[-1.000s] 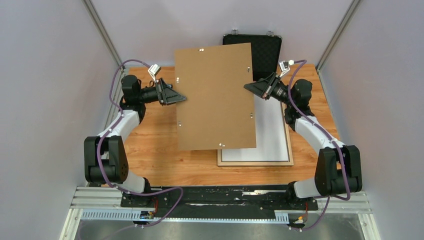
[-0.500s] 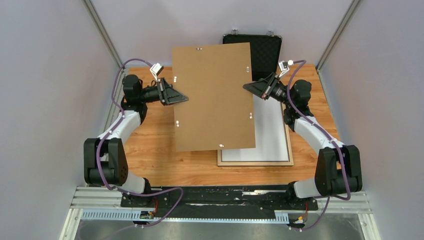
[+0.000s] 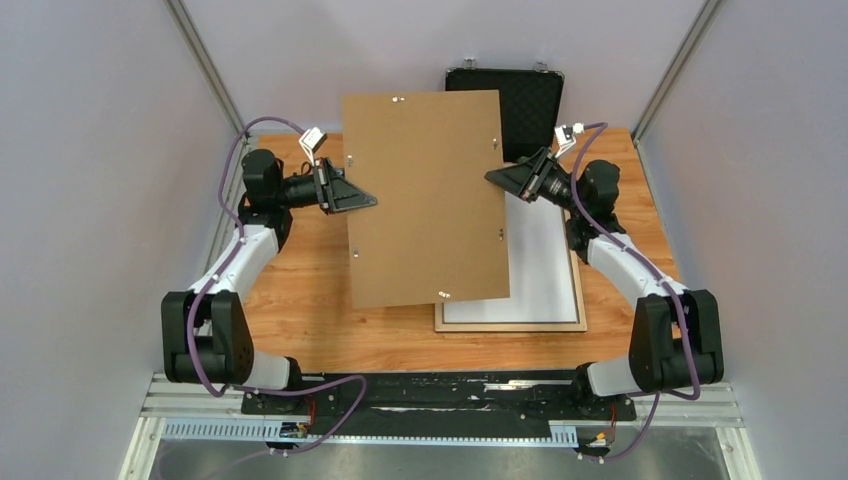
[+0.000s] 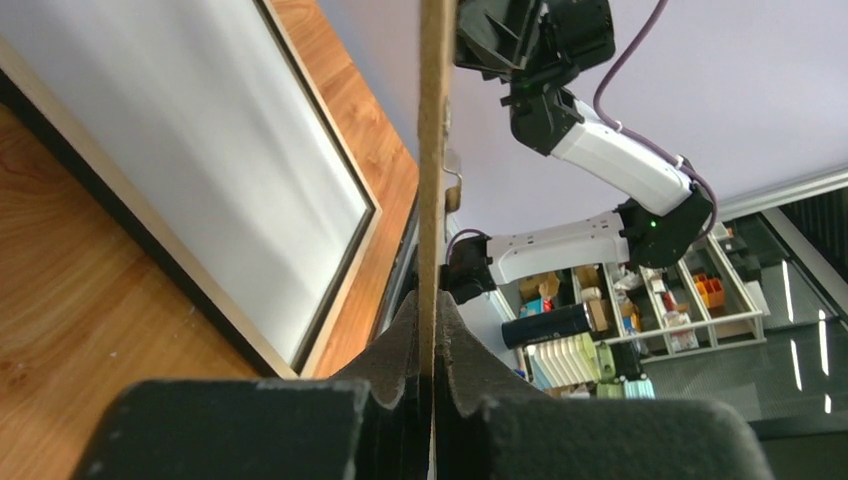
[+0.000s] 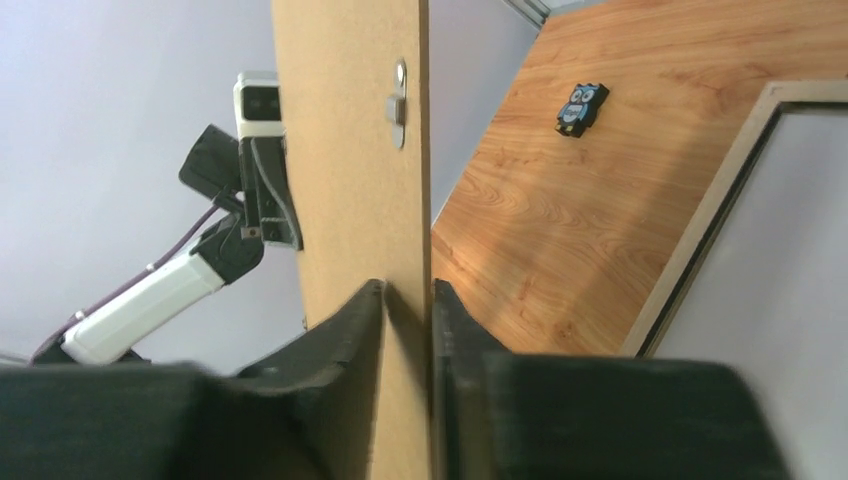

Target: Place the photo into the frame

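both arms up, brown backing panel point(image 3: 425, 200) held in the air between them, slightly skewed. from the top view it overlaps the left part of the frame.
my left gripper point(image 3: 366, 200) is clenched on the panel's left edge. left wrist view shows both pads point(image 4: 395, 345) tight against the board, no gap.
my right gripper point(image 3: 492, 176) straddles the panel's right edge, fingers point(image 5: 340, 330) close on both faces. can't tell whether it's pinching or slack.
the frame point(image 3: 510, 326) lies flat on the table point(image 3: 300, 300), right of centre, light wood side up.
the photo point(image 3: 548, 265) sits inside the frame, white back up, print side not visible.
black case point(image 3: 528, 100) at the far edge, behind the panel's top right corner.
small owl-shaped thing point(image 5: 582, 108) on the wood, visible in the right wrist view only.
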You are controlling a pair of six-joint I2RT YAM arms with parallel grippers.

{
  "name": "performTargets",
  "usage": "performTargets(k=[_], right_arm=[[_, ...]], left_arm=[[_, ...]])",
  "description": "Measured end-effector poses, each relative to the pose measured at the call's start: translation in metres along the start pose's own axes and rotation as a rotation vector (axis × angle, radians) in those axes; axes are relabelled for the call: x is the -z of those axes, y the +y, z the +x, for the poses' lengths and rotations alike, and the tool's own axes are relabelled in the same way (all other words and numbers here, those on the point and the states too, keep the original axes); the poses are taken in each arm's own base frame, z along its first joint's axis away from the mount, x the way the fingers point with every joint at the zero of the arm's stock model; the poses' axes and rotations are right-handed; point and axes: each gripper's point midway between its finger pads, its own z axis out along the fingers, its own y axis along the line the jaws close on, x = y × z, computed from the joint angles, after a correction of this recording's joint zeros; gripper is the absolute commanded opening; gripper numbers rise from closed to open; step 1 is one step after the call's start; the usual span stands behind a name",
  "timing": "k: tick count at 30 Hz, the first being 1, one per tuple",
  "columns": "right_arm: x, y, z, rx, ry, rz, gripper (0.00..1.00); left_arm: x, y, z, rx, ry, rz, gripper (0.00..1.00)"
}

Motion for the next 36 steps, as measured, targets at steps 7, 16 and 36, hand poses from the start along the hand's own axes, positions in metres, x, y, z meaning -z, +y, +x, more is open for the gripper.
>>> performTargets(k=[7, 16, 36], right_arm=[[0.001, -0.020, -0.005, 0.035, -0.036, 0.080, 0.67], [0.032, -0.039, -0.034, 0.145, -0.108, 0.211, 0.79], [0.178, -0.137, -0.078, 0.448, -0.148, 0.817, 0.59]], left_arm=[[-0.004, -0.017, 0.011, -0.034, 0.038, 0.016, 0.00], [-0.004, -0.019, 0.013, -0.002, 0.036, 0.003, 0.00], [-0.043, 0.012, 0.007, 0.137, -0.013, -0.076, 0.00]])
